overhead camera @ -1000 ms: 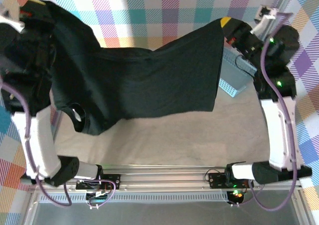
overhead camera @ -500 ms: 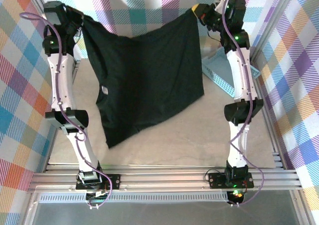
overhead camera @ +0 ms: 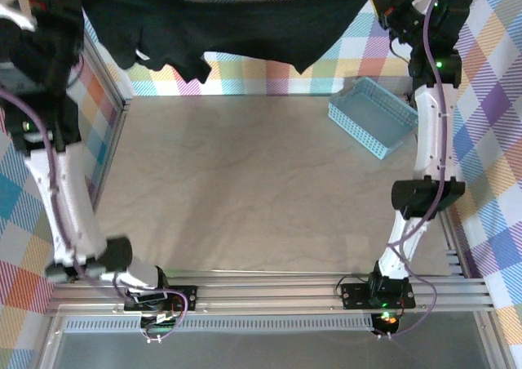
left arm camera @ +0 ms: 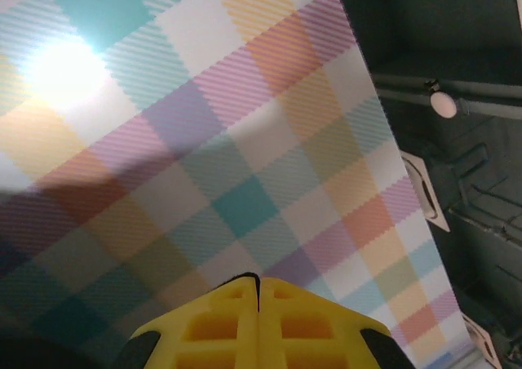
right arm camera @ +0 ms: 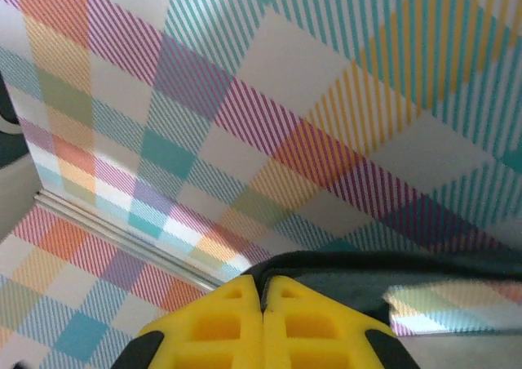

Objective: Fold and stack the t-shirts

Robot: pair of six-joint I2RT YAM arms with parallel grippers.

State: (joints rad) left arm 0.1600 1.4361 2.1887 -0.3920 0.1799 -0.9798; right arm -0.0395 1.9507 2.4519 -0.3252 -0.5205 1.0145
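Both arms up high. Left gripper (left arm camera: 258, 281) and right gripper (right arm camera: 262, 283) each clenched on the black t-shirt (overhead camera: 245, 14). Cloth spans between them and hangs lower beside the left. Basket (overhead camera: 373, 116) sits below the right gripper.

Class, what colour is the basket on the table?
Light blue; the basket shows best in the top external view.

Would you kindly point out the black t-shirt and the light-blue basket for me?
black t-shirt (overhead camera: 245, 18), top external view, middle of the cloth.
light-blue basket (overhead camera: 356, 132), top external view, on its near wall.
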